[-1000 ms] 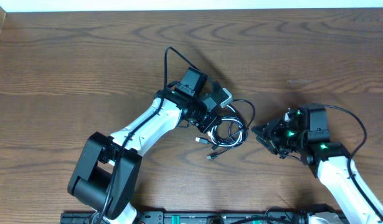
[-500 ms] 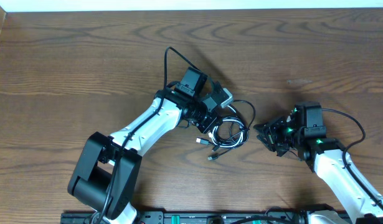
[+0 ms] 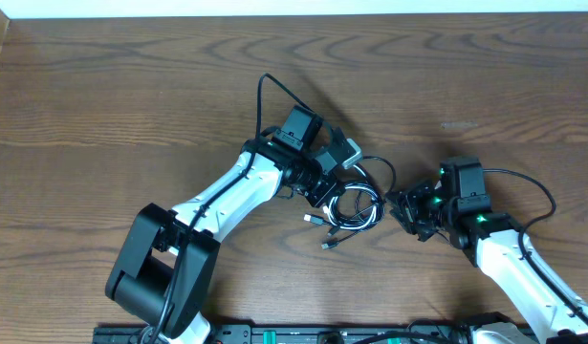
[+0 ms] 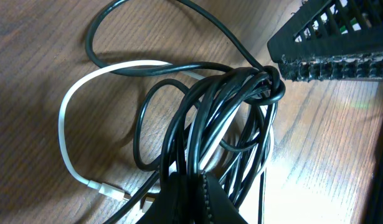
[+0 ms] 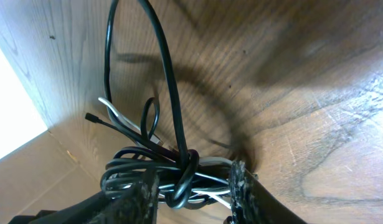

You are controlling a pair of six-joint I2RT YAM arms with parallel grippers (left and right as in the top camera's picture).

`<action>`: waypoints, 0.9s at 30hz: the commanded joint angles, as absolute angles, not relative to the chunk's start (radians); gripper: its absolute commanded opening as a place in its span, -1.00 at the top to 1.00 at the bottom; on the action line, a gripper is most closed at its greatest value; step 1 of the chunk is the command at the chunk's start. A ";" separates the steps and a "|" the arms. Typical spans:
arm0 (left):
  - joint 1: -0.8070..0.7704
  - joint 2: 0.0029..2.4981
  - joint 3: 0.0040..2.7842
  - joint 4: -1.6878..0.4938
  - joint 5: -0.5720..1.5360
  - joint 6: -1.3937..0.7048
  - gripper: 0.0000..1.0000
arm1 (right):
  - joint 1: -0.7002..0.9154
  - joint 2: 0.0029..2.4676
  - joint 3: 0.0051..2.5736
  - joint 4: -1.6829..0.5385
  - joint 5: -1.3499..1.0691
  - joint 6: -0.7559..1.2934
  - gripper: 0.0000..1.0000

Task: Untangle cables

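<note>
My left tool (image 3: pixel 325 188) clamps the tangled bundle of thin black and white cables (image 3: pixel 357 206) at centre of the brown wooden surface (image 3: pixel 131 96). My right tool (image 3: pixel 401 206), jaws partly open, faces its knot (image 4: pixel 269 81) from 3 o'clock.

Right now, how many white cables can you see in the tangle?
1. The white cable loops out beside the black cables and runs back in among them. Another could be hidden inside.
</note>
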State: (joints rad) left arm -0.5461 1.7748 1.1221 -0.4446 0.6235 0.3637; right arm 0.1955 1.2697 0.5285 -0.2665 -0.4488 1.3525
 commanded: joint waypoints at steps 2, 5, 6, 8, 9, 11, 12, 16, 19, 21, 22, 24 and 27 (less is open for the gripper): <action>-0.548 1.751 1.116 -0.447 0.644 0.374 0.85 | 0.213 1.278 0.542 -0.265 -0.435 1.375 0.16; -0.548 1.751 1.116 -0.447 0.644 0.374 0.85 | 0.213 1.278 0.542 -0.264 -0.421 1.376 0.10; -0.548 1.751 1.116 -0.447 0.644 0.374 0.85 | 0.213 1.278 0.542 -0.263 -0.416 1.376 0.08; -0.549 1.751 1.116 -0.447 0.644 0.374 0.85 | 0.213 1.278 0.542 -0.261 -0.404 1.376 0.07; -0.549 1.751 1.116 -0.447 0.644 0.375 0.85 | 0.213 1.278 0.542 -0.261 -0.397 1.377 0.07; -0.549 1.751 1.116 -0.448 0.644 0.396 0.85 | 0.213 1.279 0.542 -0.262 -0.395 1.388 0.06; -0.549 1.751 1.116 -0.447 0.644 0.397 0.85 | 0.213 1.280 0.542 -0.262 -0.395 1.396 0.07; -0.549 1.751 1.116 -0.448 0.644 0.397 0.85 | 0.213 1.285 0.542 -0.261 -0.404 1.433 0.14; -0.549 1.751 1.116 -0.447 0.644 0.397 0.85 | 0.216 1.294 0.542 -0.261 -0.407 1.462 0.08; -0.549 1.751 1.116 -0.447 0.644 0.397 0.85 | 0.219 1.299 0.542 -0.261 -0.426 1.486 0.06; -0.549 1.751 1.116 -0.447 0.644 0.397 0.85 | 0.221 1.301 0.542 -0.260 -0.430 1.496 0.06; -0.549 1.751 1.116 -0.447 0.644 0.397 0.85 | 0.229 1.306 0.542 -0.260 -0.429 1.523 0.06; -0.549 1.751 1.116 -0.447 0.644 0.397 0.85 | 0.238 1.308 0.542 -0.253 -0.429 1.569 0.10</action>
State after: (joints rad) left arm -0.5461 1.7748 1.1217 -0.4450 0.6235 0.3752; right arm 0.2241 1.3025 0.5285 -0.2607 -0.4206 1.4963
